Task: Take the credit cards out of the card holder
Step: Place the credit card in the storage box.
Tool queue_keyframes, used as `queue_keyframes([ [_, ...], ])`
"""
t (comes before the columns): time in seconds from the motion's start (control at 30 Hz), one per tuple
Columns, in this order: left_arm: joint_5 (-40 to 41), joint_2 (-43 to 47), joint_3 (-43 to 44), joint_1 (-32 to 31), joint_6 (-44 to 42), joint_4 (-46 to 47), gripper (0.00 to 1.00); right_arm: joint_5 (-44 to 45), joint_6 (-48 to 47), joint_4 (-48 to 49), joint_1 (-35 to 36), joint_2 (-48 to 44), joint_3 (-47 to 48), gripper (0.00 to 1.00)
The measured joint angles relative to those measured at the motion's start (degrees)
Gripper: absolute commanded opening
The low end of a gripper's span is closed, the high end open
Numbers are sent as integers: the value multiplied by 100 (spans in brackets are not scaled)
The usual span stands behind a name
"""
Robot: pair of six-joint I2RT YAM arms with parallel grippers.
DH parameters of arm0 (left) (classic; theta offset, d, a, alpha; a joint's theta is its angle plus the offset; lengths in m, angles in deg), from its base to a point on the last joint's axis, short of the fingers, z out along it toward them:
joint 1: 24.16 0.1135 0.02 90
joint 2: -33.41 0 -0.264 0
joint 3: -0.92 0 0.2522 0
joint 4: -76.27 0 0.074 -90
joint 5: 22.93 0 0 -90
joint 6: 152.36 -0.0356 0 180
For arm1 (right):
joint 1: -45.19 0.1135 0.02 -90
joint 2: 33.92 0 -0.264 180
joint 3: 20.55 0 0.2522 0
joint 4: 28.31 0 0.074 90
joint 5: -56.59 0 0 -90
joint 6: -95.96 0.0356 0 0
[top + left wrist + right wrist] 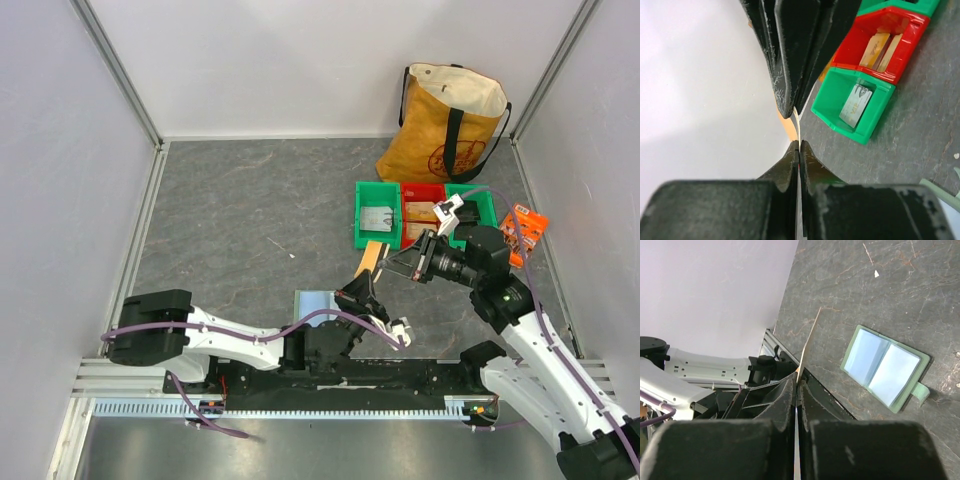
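a: what's the left gripper (pixel 799 148) doing?
b: its two fingers are pressed together on a thin tan-gold credit card (pixel 789 126). from the left wrist the card shows almost edge-on, running up out of the pinch.
a: and the right gripper (pixel 797 384)?
b: clamped on that same card from the opposite side. in the left wrist view its black fingers come down from the top and meet the card just above the left fingertips, so the two grippers face each other tip to tip with the card between them.
a: is the card on the table (pixel 250 220)?
b: no, it's held up off the grey stone-look surface, tilted.
a: where's the card holder (pixel 885 367)?
b: lying open and flat on the table, with a pale-green border, two light blue-grey panels facing up and a small tab sticking out on one edge. it isn't touching the held card. from above it sits near the front edge, partly hidden by the left arm (pixel 240 335). whether anything sits in its pockets i can't tell.
a: further out?
b: a row of bins beyond the grippers: a green bin (pixel 879 115), a red bin (pixel 865 72) and a second green bin (pixel 488 210). behind them a mustard tote bag (pixel 450 125) with black straps stands at the back wall, and an orange packet (pixel 525 232) lies right of the bins.
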Motion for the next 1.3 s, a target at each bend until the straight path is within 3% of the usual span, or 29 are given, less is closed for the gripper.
queue_keyframes([
  [0.2, 66, 20, 61, 33, 61, 232, 2, 197, 87, 31, 13, -188, -11, 41],
  [0.33, 31, 345, 85, 221, 876, -297, 2, 365, 26, 96, 50, -334, -11, 59],
  [0.57, -715, 1727, 52, 1099, 3840, -1823, 2, 756, -120, 688, 50, -761, -109, 63],
  [0.73, -1952, 2809, -527, 2072, 6310, -1906, 2, 861, -131, 1650, 52, -1025, -599, 67],
  [0.93, -3270, 3049, -1534, 2949, 8725, -1268, 2, 826, 299, 3195, 52, -1034, -1766, 69],
  [1.3, -4527, 1827, -2339, 3064, 11807, 1652, 2, 870, 1012, 5110, 96, -599, -2747, 68],
])
